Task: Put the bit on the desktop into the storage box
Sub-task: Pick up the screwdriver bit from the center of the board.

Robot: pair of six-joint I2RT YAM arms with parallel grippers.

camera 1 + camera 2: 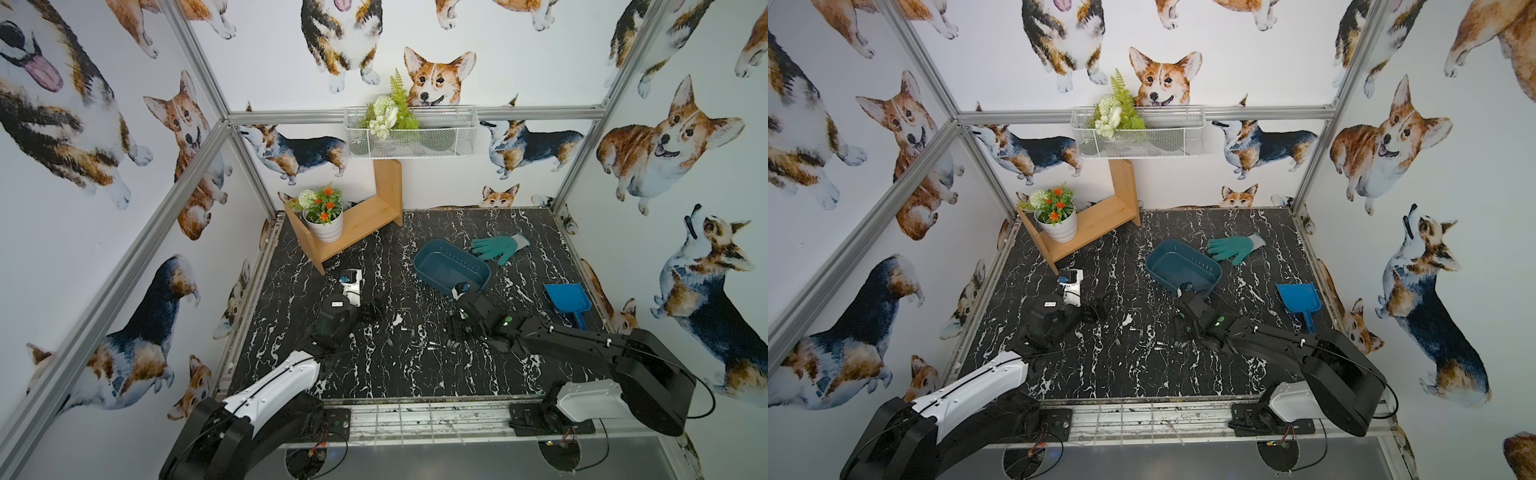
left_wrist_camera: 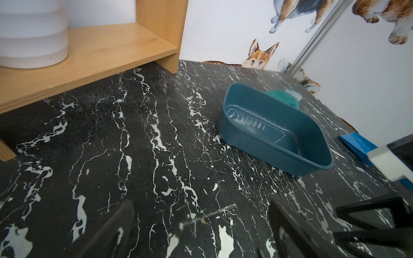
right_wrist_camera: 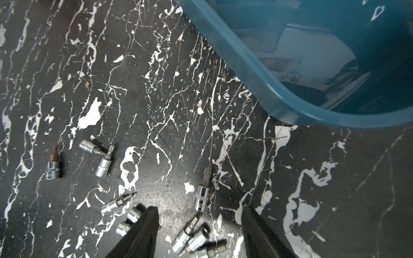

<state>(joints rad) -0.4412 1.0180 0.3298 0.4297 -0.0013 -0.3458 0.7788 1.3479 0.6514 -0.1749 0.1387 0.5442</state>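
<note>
Right gripper (image 3: 199, 208): you have the two black fingers (image 3: 145, 232) spread, with a clear gap between them. They pinch nothing and press on nothing that you can see. It hangs low over the desktop (image 3: 156, 89), pointing down at the scatter of metal pieces.

One bit (image 3: 203, 194) lies flat on the desktop in that gap, clear of both fingers. Its long axis runs along the gripper's reach. The chrome socket end sits level with the fingertips, and the dark driver tip points away from the gripper, toward the storage box (image 3: 245, 73).

The other bits (image 3: 192, 240) are bunched together between the fingers, further back toward the palm. Two more are partly hidden behind one finger. The rest lie loose off to one side, all on their sides, two of them touching at the tips. In both top views they show only as small bright specks (image 1: 432, 345) on the marble in front of the gripper.

The storage box stands near, just beyond the bits. Its inside, as far as you see it, holds no bit.

Left gripper (image 2: 201, 203): spread wide, empty, over bare marble well apart from the bits.

Beyond the box lie a green glove (image 1: 498, 247) and a blue dustpan (image 1: 567, 297).
</note>
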